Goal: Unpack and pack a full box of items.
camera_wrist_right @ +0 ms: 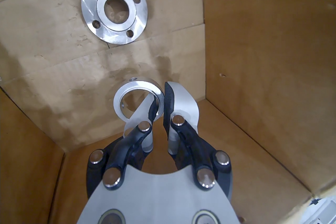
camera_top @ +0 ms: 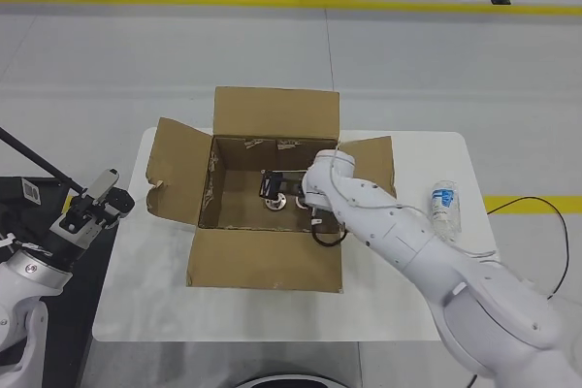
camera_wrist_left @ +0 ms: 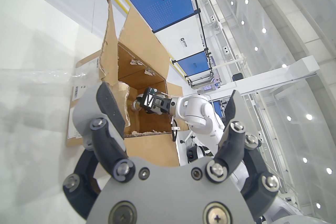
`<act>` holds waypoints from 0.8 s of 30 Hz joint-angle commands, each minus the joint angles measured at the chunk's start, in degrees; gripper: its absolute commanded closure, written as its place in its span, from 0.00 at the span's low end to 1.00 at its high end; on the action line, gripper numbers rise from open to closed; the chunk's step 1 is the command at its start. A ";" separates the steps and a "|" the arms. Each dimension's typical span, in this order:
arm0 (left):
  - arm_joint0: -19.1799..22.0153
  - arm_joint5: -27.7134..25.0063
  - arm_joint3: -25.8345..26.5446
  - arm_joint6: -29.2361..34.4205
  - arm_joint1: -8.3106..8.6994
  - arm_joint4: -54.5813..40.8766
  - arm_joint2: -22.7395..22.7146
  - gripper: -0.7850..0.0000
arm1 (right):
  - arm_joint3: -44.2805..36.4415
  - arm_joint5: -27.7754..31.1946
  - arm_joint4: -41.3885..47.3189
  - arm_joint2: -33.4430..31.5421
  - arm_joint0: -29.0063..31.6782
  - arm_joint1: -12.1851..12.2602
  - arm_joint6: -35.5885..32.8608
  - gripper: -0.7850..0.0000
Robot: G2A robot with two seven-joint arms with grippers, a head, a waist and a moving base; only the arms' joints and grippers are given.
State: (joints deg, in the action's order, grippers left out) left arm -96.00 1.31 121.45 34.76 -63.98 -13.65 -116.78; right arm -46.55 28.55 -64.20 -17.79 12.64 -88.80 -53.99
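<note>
- The cardboard box (camera_top: 267,260) stands open on the table (camera_top: 417,291), flaps out. The right gripper (camera_wrist_right: 160,100) is down inside it, with a side wall (camera_wrist_right: 262,51) close beside it and the floor just beyond its fingertips.
- The left gripper (camera_wrist_left: 169,93) hangs outside the box, off the table's edge and well apart from everything. Its jaws are spread wide with nothing between them, so the right arm is much the nearer to the work.
- A flat metal flange (camera_wrist_right: 89,3) lies on the box floor, ahead of the right gripper's fingertips. It is apart from them and untouched.
- A metal ring (camera_wrist_right: 136,85) sits right at the right gripper's tips, its bore running roughly along the fingers.
- The right gripper is nearly closed, pinching the ring's wall with one finger (camera_wrist_right: 153,108) inside the bore and the other against the outside.
- I cannot tell whether the ring is clear of the floor.
- My judgement is that this is an unpacking step. The way out is back along the fingers and over the near wall, and a one-sided pinch could let the ring swing.
</note>
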 commanded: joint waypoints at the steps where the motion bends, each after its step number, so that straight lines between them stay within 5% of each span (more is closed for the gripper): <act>1: 0.00 0.00 0.00 0.00 0.00 0.00 0.00 0.00 | 1.50 0.23 -0.10 0.29 0.00 -0.80 0.25 1.00; 11: 0.00 0.00 0.00 0.00 0.00 0.00 0.00 0.00 | 8.84 1.35 -1.64 0.97 -1.04 -4.71 2.37 0.82; 24: 0.00 0.00 0.00 0.00 0.00 0.00 0.00 0.00 | 11.04 2.21 -3.66 -0.40 -1.82 -6.04 2.63 0.62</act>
State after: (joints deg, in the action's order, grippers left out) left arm -96.00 1.31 121.45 34.76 -63.98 -13.65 -116.78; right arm -35.28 30.63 -67.83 -18.02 10.86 -94.88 -51.30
